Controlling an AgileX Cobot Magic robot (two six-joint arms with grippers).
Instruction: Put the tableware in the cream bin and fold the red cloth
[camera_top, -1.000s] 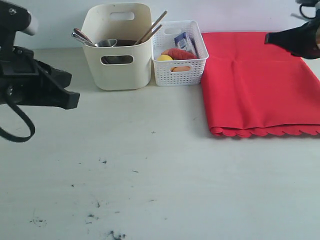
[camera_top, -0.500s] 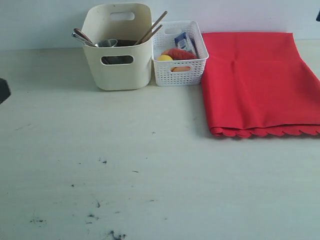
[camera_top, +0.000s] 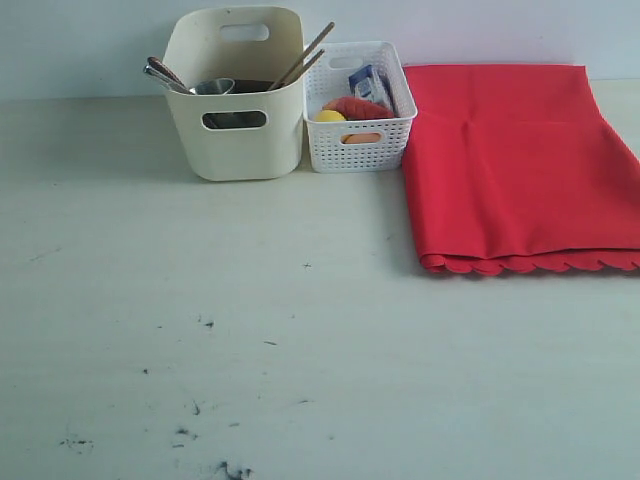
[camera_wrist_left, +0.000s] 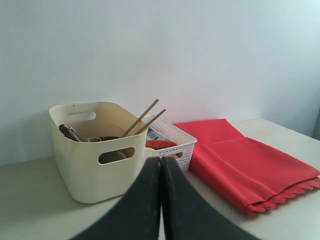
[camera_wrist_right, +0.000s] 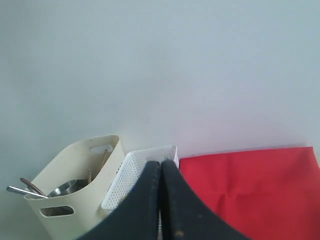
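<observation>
Two end effectors show only in the wrist views, and neither appears in the exterior view. We see the left end effector (camera_wrist_left: 161, 200) with its dark fingers pressed flat together and nothing between them. The right end effector (camera_wrist_right: 160, 200) is the same: fingers closed against each other, holding nothing.

In the exterior view, the cream bin (camera_top: 235, 150) stands in the upper left-centre of the frame on the pale table (camera_top: 300, 350). Two chopsticks (camera_top: 305, 55) lean out over its right rim, slanting up and to the right. A steel cup (camera_top: 213, 87) sits inside near the bin's left side, and beside it a brown spoon (camera_top: 163, 70) and a metal knife (camera_top: 158, 78) poke out over the left rim.

Just right of the bin, touching or nearly touching it, is a smaller white basket (camera_top: 358, 145). It holds a lemon (camera_top: 329, 116), a blue-white carton (camera_top: 366, 84) and something red that we cannot identify.

The red cloth (camera_top: 515, 170) lies flat on the upper right of the table, its left edge close to the basket and its right side running off the frame. It lies doubled over, with layered scalloped hems along its lower edge and a faint crease across its upper part.

Dark smudges mark the table at the lower left.
</observation>
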